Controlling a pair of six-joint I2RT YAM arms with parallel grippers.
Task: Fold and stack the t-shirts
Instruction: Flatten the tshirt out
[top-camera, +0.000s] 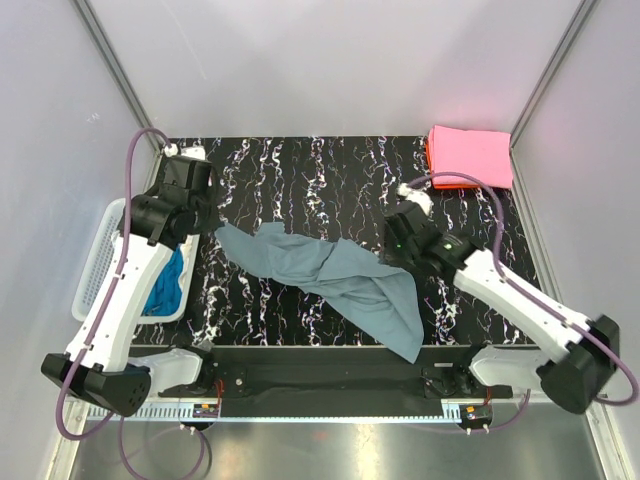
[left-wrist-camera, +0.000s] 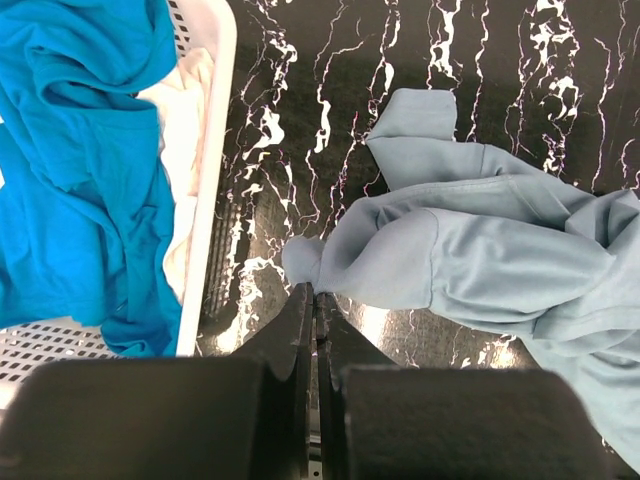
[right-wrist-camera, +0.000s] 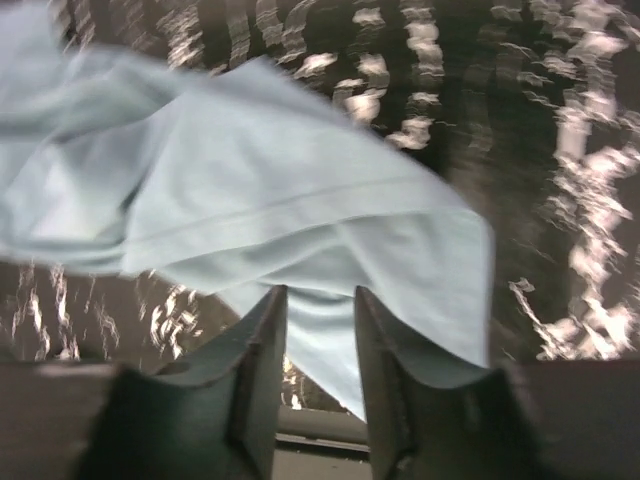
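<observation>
— While the grey-blue t-shirt (top-camera: 320, 275) is seen spread in loose folds on the black marbled table (top-camera: 300, 170), how is it placed against the white mesh basket (top-camera: 100, 250)?

— It is laid out to the right of the basket, unfolded. Its nearest corner is found just beside the basket's right wall.

— How is the left gripper (left-wrist-camera: 316, 292) described?

— It is seen just right of the basket, with its jaws pressed together. A bunched corner of the grey-blue t-shirt is pinched at their tip.

— And the right gripper (right-wrist-camera: 318, 310)?

— It is seen well to the right of the basket, at the shirt's other end. Its jaws are held apart, and a hem of the cloth is seen in the gap. The wrist view is blurred, so the cloth is perhaps touched, but that cannot be told.

— What else is noted?

— A bright teal t-shirt (left-wrist-camera: 80, 150) is seen crumpled inside the basket. A pink t-shirt (top-camera: 470, 155) is seen folded far to the right of the basket, on an orange-red one (top-camera: 428, 152) of which only an edge is shown.
</observation>
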